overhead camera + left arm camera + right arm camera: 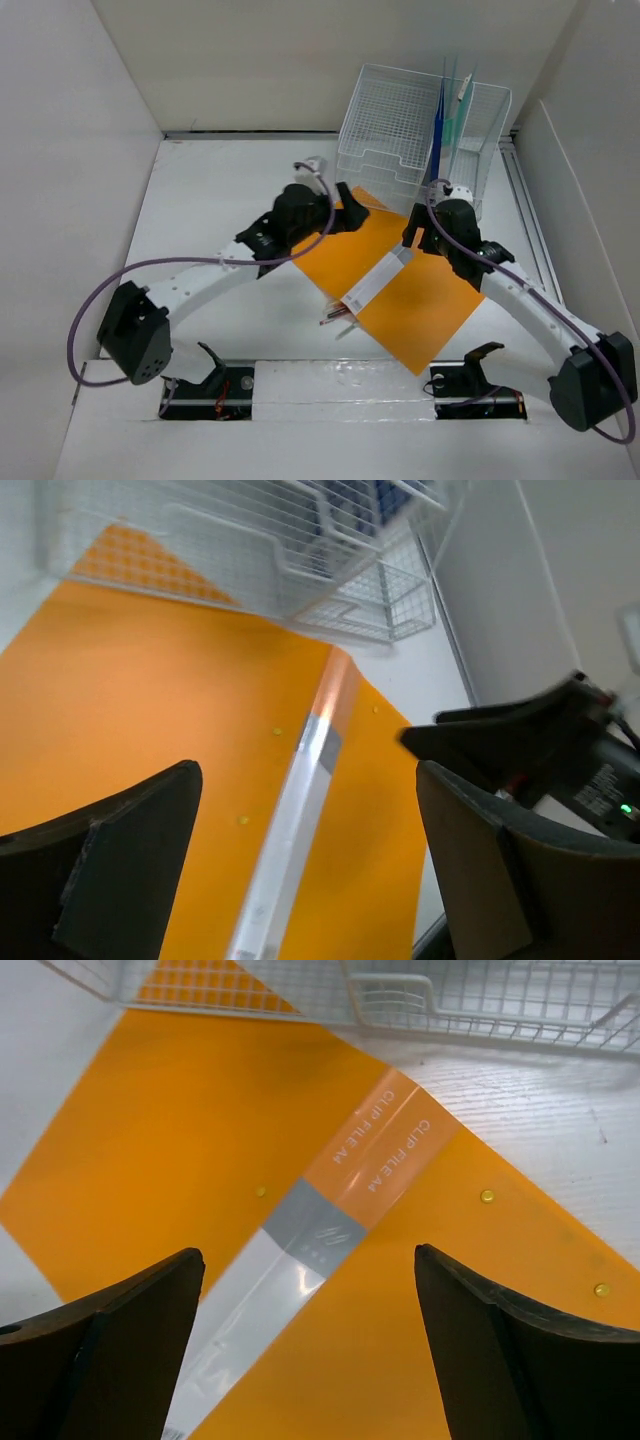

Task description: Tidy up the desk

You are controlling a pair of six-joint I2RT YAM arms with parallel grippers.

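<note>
Orange file (430,300) on the desk (220,200), by the far-right wire organizer (400,120).
Left gripper (305,770) and right gripper (305,1255) above it, both wide, empty.

The clip file (430,305) is orange, its strip (378,278) grey and white. The wire organizer (395,120) and desk (220,200) are white.

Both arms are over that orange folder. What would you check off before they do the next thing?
1. Left gripper open, empty: ok.
2. Right gripper open, empty: ok.
3. Orange folder flat on the desk, ungripped: ok.
4. Folder's far corner free of the wire organizer: no.
5. Organizer's left slots free beside the blue folder: ok.
6. Small items at the folder's near-left edge out of the way: cannot tell.
</note>
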